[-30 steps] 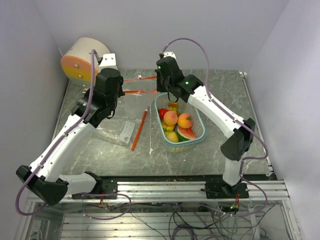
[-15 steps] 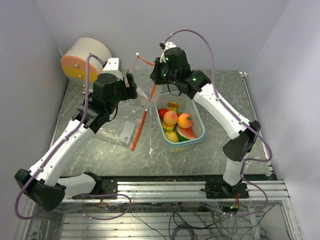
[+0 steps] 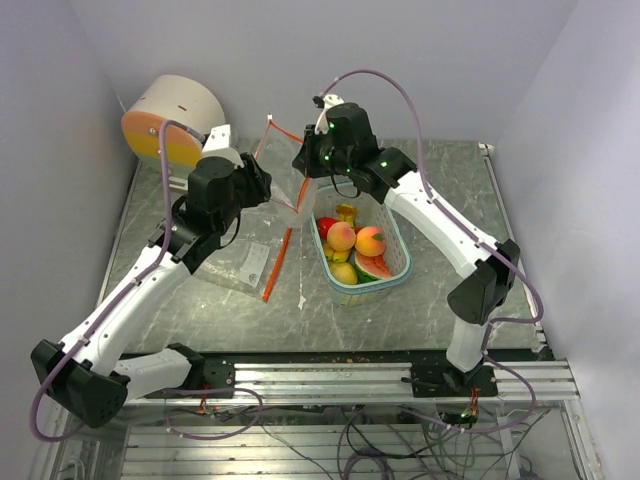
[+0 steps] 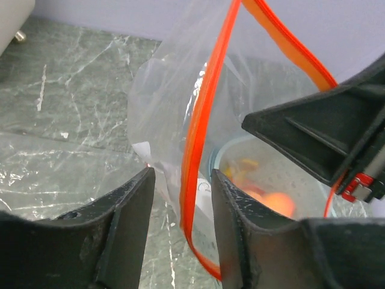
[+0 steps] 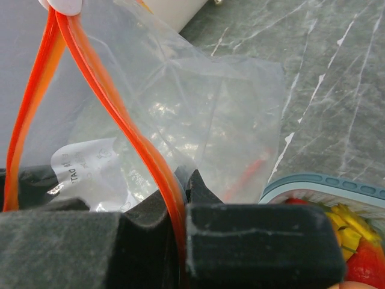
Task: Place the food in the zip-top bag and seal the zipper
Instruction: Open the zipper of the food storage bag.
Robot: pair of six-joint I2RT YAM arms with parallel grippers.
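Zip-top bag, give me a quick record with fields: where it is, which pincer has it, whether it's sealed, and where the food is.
bag position: zip-top bag held in the air, left of the basket
right pincer: shut on the orange zipper rim
left pincer: open, fingers either side of the zipper rim
seal: unsealed, rims parted
food: in the basket, none in the bag
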